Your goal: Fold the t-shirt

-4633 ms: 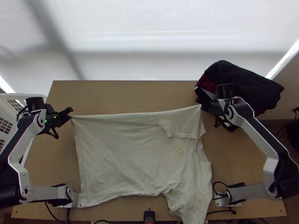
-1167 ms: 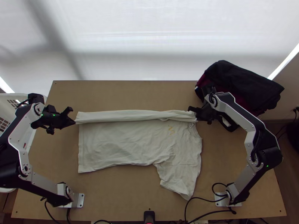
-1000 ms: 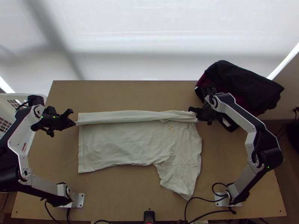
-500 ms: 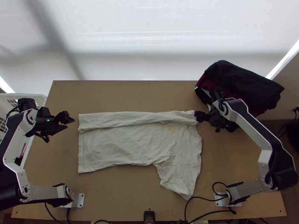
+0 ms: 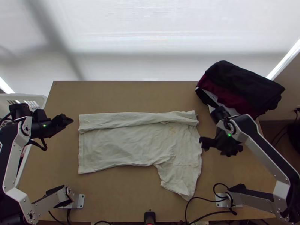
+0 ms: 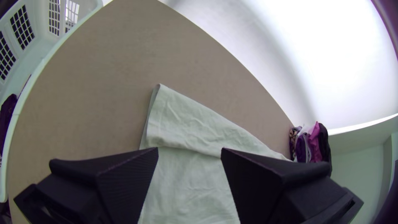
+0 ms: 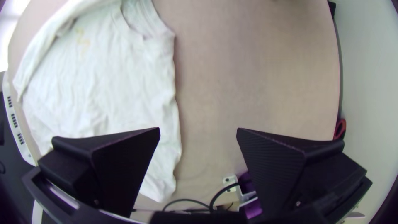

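1. A white plastic basket [image 5: 40, 97] stood at the worktop's [image 5: 131, 95] left edge, dark purple cloth [image 6: 7, 110] inside.
2. The pale t-shirt [image 5: 120, 148] lay mid-worktop, its far side folded over.
3. The left gripper [image 5: 68, 120], wide open, empty, hung near the hem.
4. The right gripper [image 5: 217, 149], wide open, empty, hung near the collar side.

Left arm [image 5: 14, 157] and right arm [image 5: 260, 155] match: silver-grey angled links, black joints. Round hubs [image 5: 25, 128] bear rings of small screws. A green indicator light [image 5: 44, 125] shows near each wrist. Left gripper [image 5: 67, 122] and right gripper [image 5: 220, 147]: matte black, wide wedge-shaped fingers [image 7: 273, 178], inner faces finely ribbed. Bases sit on silver mounting plates [image 5: 80, 201]; black cables [image 5: 202, 198] trail alongside.
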{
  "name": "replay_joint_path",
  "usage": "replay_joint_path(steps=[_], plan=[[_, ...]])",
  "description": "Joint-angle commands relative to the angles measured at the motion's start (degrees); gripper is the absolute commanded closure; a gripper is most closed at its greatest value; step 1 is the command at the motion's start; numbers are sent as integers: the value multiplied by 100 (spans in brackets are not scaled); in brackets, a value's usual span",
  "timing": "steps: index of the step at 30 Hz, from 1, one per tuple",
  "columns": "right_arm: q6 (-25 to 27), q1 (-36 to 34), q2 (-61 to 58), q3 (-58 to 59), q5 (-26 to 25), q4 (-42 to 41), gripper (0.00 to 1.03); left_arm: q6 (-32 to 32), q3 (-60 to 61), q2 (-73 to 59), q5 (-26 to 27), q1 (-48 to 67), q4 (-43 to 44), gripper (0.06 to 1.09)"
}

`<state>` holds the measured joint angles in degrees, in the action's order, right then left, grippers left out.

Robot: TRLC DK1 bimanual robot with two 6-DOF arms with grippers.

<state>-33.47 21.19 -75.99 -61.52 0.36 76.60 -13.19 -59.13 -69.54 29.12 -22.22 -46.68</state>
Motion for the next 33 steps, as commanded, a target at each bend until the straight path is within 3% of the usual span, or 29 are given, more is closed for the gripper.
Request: replay_joint_path(steps=[1, 3, 8, 9, 12, 13, 33], plan=[[-63, 447, 119, 553, 34, 127, 15, 89, 157, 186, 49, 77, -96, 33], [8, 579, 541, 931, 61, -268, 16, 89, 165, 239, 49, 86, -131, 33], [122, 606, 1139, 1713, 843, -1015, 16, 97, 148, 415, 41, 148, -289, 33], [236, 597, 1200, 1801, 922, -1086, 22, 106, 148, 459, 41, 165, -342, 33], [245, 553, 1297, 1950, 922, -1411, 54, 133, 121, 582, 32, 218, -439, 33], [245, 535, 1297, 1994, 931, -1455, 59, 159, 95, 599, 32, 227, -509, 33], [702, 526, 374, 2425, 1317, -1877, 59, 212, 148, 722, -109, 649, -826, 33]])
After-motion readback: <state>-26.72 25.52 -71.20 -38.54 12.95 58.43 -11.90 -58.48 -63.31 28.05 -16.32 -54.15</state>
